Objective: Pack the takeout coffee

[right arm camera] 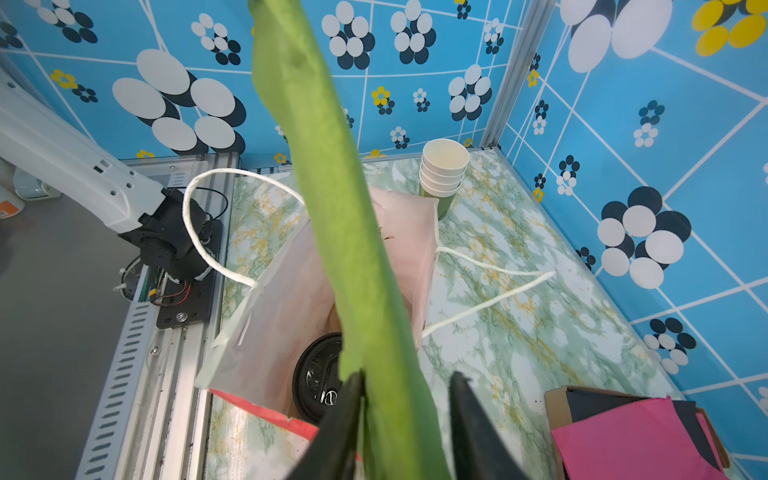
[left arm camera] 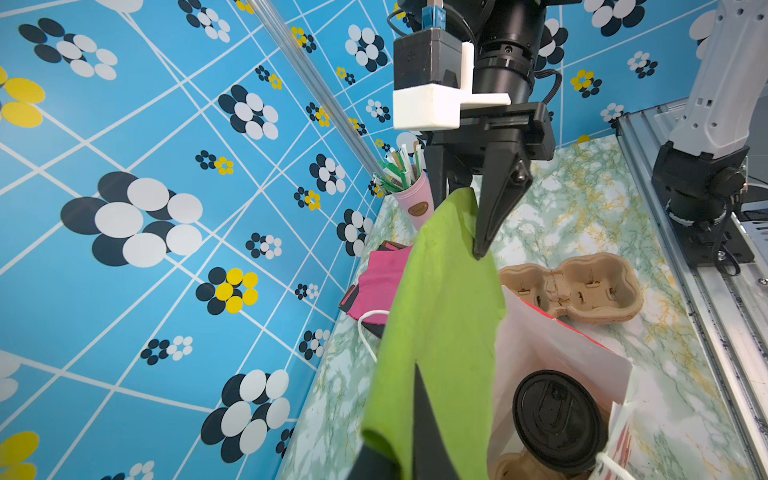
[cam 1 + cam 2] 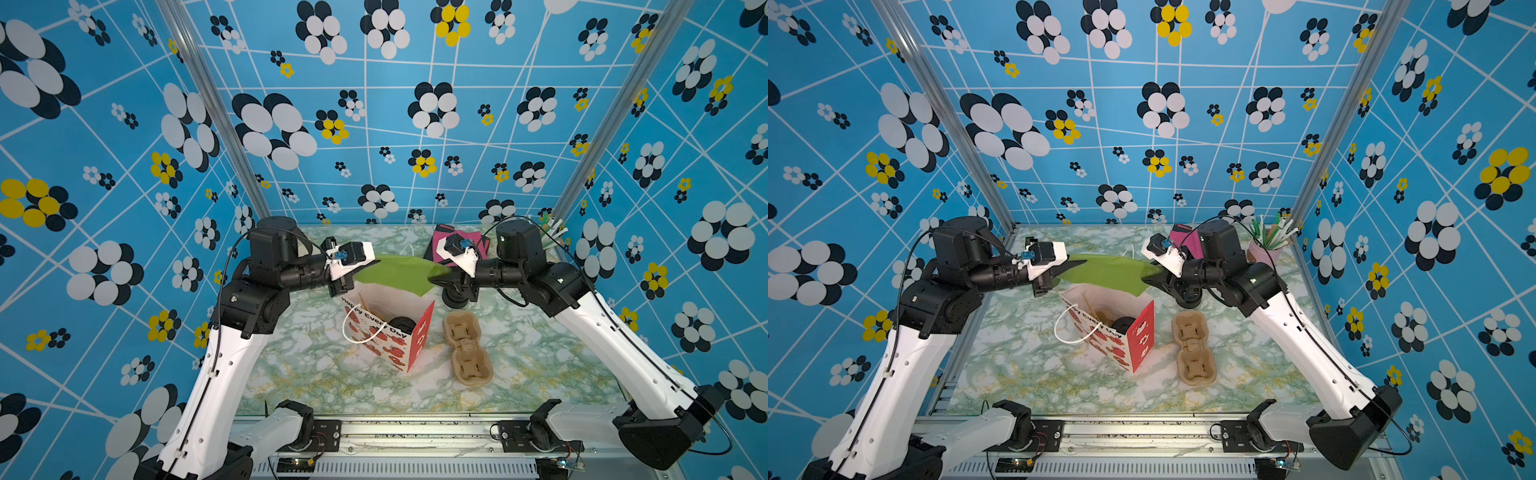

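In both top views the takeout coffee (image 3: 402,324) is sitting inside the paper bag (image 3: 386,349), with its black lid showing and a green sheet (image 3: 395,274) hanging across the bag's mouth. In the left wrist view the left hand (image 2: 417,403) is pinching that sheet tight. In the right wrist view the right hand (image 1: 407,386) is standing apart around it, not clamping. The cup looks packed; tucking the sheet in probably remains.

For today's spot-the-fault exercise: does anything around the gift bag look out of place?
A green sheet hangs over the open bag, above the coffee inside, not tucked in. Nothing looks spilled.
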{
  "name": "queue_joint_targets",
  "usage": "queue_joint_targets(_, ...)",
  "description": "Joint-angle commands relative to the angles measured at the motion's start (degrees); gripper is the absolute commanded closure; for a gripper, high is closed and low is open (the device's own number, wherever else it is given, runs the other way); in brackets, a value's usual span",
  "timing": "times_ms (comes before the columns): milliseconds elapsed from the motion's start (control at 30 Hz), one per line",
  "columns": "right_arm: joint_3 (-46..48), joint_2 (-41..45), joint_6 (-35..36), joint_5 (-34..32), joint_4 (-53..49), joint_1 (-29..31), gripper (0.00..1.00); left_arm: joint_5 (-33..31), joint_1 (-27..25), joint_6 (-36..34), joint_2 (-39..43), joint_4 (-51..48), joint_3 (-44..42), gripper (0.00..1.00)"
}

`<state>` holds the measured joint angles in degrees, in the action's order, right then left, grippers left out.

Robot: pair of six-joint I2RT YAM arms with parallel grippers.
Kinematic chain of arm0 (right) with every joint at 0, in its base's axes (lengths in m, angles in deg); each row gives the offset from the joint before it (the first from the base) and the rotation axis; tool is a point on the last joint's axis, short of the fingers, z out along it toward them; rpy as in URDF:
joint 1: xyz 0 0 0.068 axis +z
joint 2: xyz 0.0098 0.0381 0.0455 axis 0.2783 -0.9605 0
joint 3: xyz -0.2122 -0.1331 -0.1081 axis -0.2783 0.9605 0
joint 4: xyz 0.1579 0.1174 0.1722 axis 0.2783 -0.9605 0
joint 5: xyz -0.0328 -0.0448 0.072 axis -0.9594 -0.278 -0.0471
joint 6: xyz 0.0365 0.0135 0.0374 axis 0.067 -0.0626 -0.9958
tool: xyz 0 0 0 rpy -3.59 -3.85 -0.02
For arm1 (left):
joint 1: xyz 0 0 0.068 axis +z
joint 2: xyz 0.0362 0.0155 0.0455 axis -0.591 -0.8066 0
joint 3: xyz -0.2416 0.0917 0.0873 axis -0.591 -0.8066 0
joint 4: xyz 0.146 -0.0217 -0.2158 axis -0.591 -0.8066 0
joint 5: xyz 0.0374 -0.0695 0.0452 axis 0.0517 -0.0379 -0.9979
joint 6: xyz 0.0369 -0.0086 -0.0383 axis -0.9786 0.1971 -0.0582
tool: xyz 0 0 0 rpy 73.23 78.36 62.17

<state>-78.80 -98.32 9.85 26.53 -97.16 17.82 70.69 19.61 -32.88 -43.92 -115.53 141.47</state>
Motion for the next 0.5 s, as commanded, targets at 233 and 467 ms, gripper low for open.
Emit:
queue_joint_targets(233,5.31,3.91,-3.75,-3.81,1.67,-0.10,0.14,-9.11,0.57,-8.06,1.08,-8.23,3.63,1.00)
queue_joint_targets(467,10.66,8.89,-4.74,-7.69,1.33,-0.14,0.13,-15.96,0.54,-14.96,0.31,-16.47,6.81,1.00)
